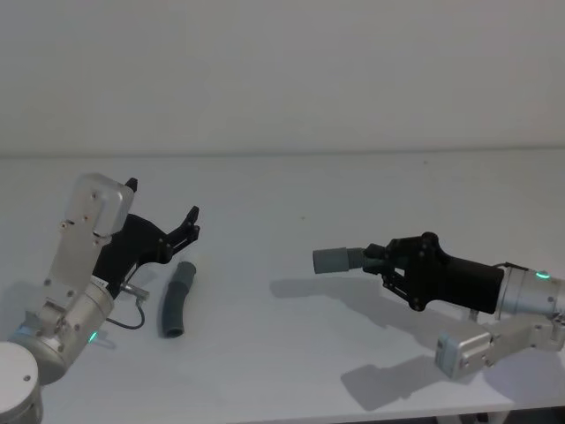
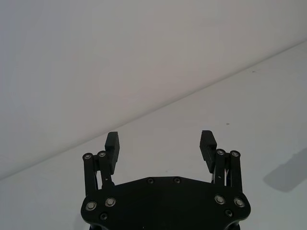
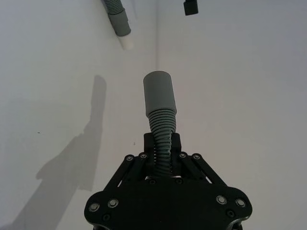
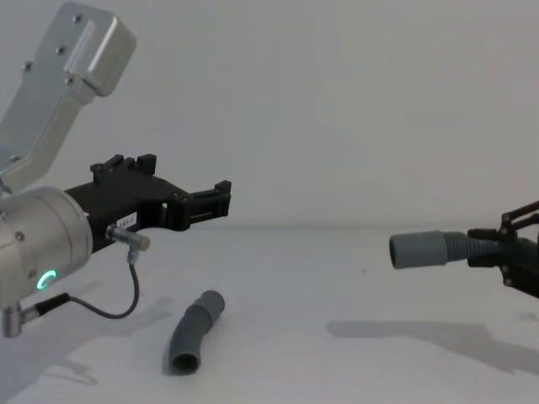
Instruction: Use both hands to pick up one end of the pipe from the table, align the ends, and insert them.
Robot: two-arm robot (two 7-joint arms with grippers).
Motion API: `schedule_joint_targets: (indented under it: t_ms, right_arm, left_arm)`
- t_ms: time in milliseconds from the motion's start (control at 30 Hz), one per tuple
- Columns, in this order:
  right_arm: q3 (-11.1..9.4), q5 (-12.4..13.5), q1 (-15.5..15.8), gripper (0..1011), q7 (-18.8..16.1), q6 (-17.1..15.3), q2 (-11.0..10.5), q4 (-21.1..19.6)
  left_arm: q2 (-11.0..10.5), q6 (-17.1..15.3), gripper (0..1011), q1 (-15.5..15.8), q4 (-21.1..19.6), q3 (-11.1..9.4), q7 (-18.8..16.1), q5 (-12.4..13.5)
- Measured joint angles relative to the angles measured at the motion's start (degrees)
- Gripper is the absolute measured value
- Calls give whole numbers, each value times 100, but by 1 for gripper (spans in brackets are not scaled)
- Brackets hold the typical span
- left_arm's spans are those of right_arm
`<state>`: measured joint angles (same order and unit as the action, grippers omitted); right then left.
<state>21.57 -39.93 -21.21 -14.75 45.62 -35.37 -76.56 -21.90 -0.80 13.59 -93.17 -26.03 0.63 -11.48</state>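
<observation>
Both grippers are matte black, the left gripper (image 2: 160,140) and the right gripper (image 1: 378,258) alike, with small silver screw heads dotted across each body plate. The gripped hose piece (image 3: 162,125) is dark grey with fine ring ribbing. Its cuff (image 3: 159,93) is a plain, smooth mid grey. The lying hose piece (image 1: 174,302) is the same dark grey, and its tip (image 3: 127,44) is grey. The left wrist (image 4: 38,240) is silver and carries a green ring light (image 4: 44,280). The cable (image 4: 136,286) is black. The table (image 1: 291,353) is plain matte white. The wall (image 1: 282,71) is pale grey, unpatterned.
</observation>
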Motion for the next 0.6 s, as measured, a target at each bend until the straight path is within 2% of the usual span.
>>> schedule_joint_targets:
  t_ms: [600]
  right_arm:
    - [0, 274, 16, 159, -28, 11, -79, -80]
  left_arm:
    - [54, -73, 1001, -11, -53, 24, 3, -57]
